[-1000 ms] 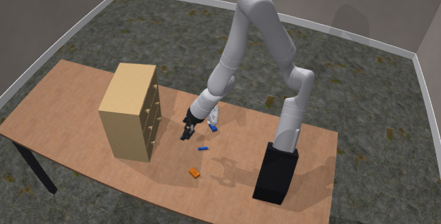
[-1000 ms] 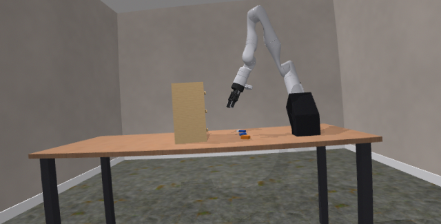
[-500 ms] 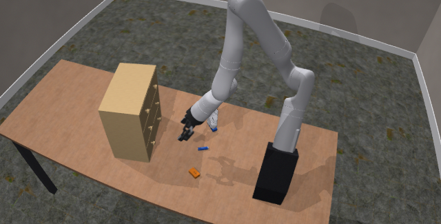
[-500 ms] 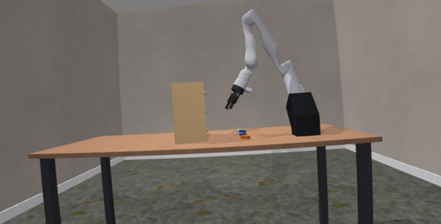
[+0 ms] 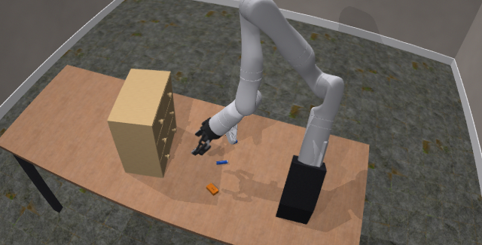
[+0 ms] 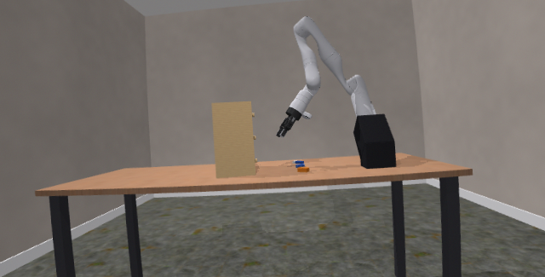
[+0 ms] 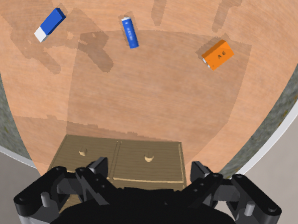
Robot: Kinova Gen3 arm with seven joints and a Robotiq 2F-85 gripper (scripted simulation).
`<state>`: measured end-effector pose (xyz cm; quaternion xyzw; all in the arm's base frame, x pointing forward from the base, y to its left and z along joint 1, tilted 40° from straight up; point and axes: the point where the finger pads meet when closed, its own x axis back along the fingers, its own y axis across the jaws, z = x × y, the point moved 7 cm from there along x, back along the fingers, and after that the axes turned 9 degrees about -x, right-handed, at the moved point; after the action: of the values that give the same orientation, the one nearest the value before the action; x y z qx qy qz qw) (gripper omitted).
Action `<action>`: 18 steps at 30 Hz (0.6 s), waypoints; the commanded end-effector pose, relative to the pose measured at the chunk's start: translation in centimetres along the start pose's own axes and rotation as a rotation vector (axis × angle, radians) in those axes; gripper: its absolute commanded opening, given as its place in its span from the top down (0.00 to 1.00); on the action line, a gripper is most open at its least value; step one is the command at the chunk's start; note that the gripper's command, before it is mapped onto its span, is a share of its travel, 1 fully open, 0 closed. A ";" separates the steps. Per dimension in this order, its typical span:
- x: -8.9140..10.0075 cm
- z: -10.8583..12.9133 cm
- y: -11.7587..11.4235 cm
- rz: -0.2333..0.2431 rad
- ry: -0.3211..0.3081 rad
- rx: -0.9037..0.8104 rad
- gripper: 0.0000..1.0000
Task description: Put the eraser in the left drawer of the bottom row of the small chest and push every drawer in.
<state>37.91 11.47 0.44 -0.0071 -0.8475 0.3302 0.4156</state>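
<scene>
The eraser (image 7: 49,24), blue with a white end, lies on the table; in the top view it (image 5: 233,136) is hidden behind the white part at my wrist. The small wooden chest (image 5: 144,122) stands upright with its knobbed drawer fronts facing my arm, and all drawers look pushed in. It also shows in the exterior view (image 6: 233,139), and two drawer fronts show in the wrist view (image 7: 123,160). My gripper (image 5: 199,150) (image 6: 281,133) is open and empty. It hangs in the air in front of the drawer fronts, above the table, tilted down toward the chest.
A small blue cylinder (image 5: 222,162) lies on the table just right of the gripper. An orange block (image 5: 212,188) lies nearer the table's front edge. The arm's black base (image 5: 302,188) stands at the right.
</scene>
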 end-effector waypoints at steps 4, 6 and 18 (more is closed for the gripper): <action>-0.5 0.6 -0.2 0.001 -0.016 -0.003 0.00; -0.7 0.6 -0.3 -0.001 -0.027 -0.003 0.00; -1.5 0.9 -0.3 -0.009 -0.074 -0.003 0.00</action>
<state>38.43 10.75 -0.61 0.0103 -0.8629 0.3279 0.3843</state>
